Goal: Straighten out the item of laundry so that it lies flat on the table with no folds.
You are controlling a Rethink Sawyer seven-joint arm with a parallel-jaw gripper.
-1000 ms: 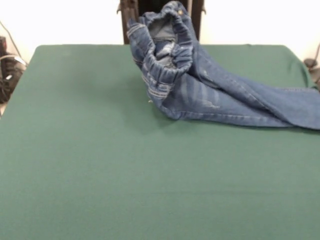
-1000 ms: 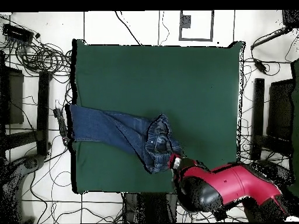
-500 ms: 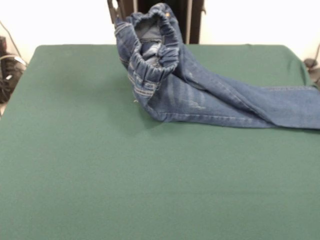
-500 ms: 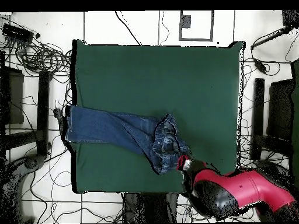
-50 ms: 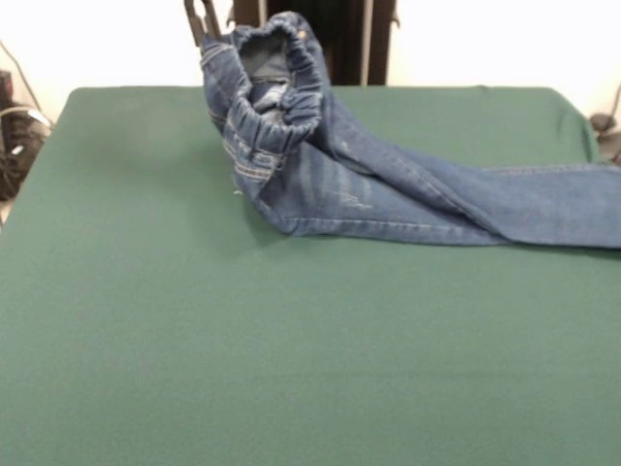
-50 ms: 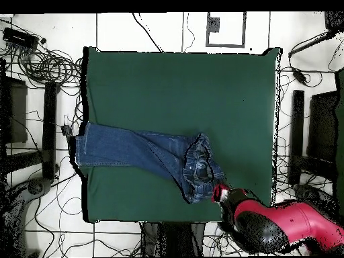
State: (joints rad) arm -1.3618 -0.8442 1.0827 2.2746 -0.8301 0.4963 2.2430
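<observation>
Black gripper tips show at the lifted waistband of the jeans, two thin fingers reaching down to the corner of the bunched elastic edge. It appears to be clamped on the waistband, since that end of the denim stands well up off the table with nothing else under it — though the pinch point itself is hidden behind the fabric. In the overhead view the gripper sits right at the waistband end of the jeans, with the red and black arm running away from it past the table's edge.

From the waistband outward, the jeans open like a mouth: the elastic band is puckered and rounded, facing up and toward the front camera, with paler inner lining visible inside. Below it the seat and thighs slope down to the table, showing faded pale streaks and orange stitching. The two legs lie together on the green felt, one partly over the other, stretching away from the waistband to the table's side edge, where the cuffs reach or slightly overhang it.

Most of the table on the other side of the jeans from the arm is bare green cloth. Cables lie tangled on the floor beyond the cuff-side edge.
</observation>
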